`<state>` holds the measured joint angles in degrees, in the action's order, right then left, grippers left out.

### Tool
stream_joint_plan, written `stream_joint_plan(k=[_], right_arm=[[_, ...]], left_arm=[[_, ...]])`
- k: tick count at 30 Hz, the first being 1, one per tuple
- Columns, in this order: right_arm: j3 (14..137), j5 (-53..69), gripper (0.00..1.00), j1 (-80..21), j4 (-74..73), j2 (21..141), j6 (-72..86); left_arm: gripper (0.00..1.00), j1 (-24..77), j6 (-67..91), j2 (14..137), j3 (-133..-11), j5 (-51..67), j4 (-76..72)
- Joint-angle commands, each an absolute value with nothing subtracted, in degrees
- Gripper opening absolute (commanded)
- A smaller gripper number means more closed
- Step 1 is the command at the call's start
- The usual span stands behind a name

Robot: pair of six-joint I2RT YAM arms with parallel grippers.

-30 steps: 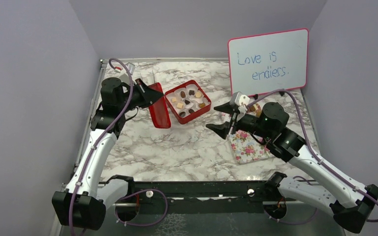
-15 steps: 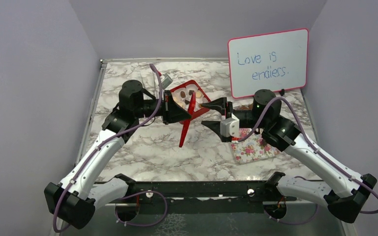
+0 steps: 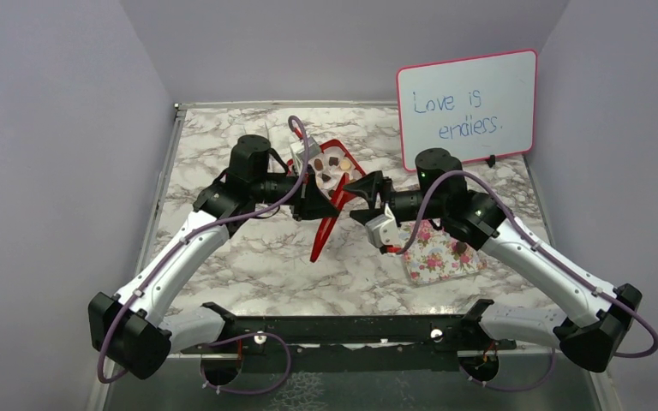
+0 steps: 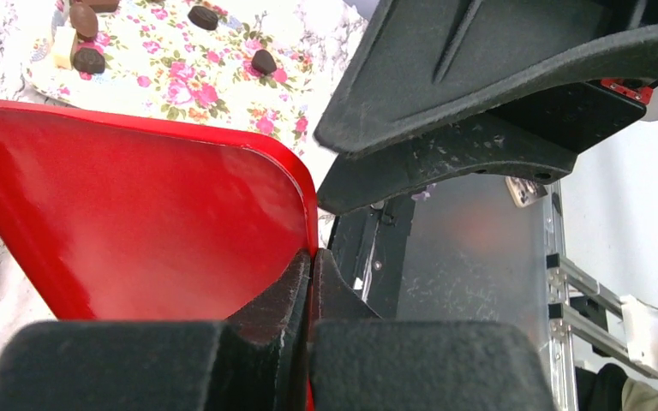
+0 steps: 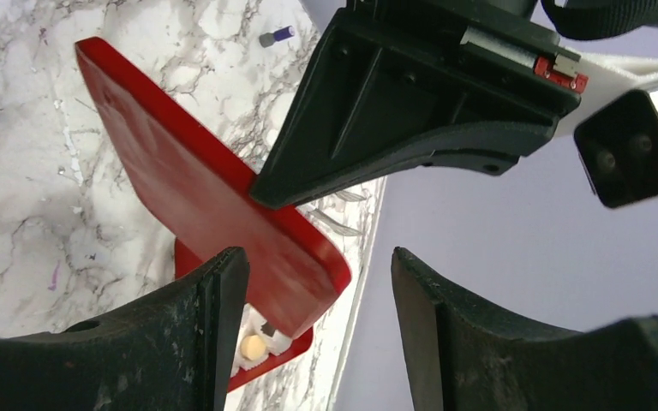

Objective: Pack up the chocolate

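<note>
Since a second ago both arms have swung in to meet over mid-worktop [image 3: 248,257], the red lid [image 3: 323,235] coming along. Nearest me, some chocolate [image 4: 263,61] lies on the floral tray [image 3: 433,261] at right; beyond it my left pincer [image 4: 311,257] pinches the lid's edge, holding it tilted on end, with my right pincer [image 3: 367,199] spread beside its upper corner. Farther back, more chocolate sits in the red box [image 3: 354,164].

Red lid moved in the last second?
Yes. The left gripper, shut on the red lid, has carried it right, from left of the red box to in front of it.
</note>
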<state>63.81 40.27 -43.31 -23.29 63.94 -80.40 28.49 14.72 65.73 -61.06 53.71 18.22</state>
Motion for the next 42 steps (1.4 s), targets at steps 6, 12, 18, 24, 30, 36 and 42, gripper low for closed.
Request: stream_joint_plan(k=[6, 12, 18, 24, 30, 36, 42], right_arm=[[68.85, 31.59, 0.64, -47.65, -28.24, 70.28, -86.15], [72.23, 24.09, 0.5, -49.89, -34.04, 73.71, -87.61], [70.15, 25.21, 0.1, -50.23, -29.83, 71.75, -83.14], [65.22, 28.88, 0.01, -50.36, -23.12, 68.96, -75.54], [56.38, 36.31, 0.01, -50.3, -6.93, 64.93, -56.68], [52.44, 28.53, 0.01, -50.34, 10.51, 65.03, -24.12], [63.44, 17.45, 0.01, -50.28, 0.33, 73.91, -3.95]], left_arm=[[0.0, 30.14, 8.05, 68.02, -67.21, 55.82, 23.24], [0.0, 30.23, 5.46, 68.83, -70.47, 53.8, 27.37], [0.0, 30.23, 5.83, 69.61, -74.74, 44.31, 29.07], [0.37, 30.23, 7.4, 69.32, -82.55, 28.7, 29.04], [0.72, 30.15, 12.32, 69.06, -90.76, 8.36, 26.86], [0.99, 30.15, 13.18, 65.53, -92.05, -5.74, 22.47], [0.99, 30.15, 10.65, 63.43, -90.87, -13.58, 22.33]])
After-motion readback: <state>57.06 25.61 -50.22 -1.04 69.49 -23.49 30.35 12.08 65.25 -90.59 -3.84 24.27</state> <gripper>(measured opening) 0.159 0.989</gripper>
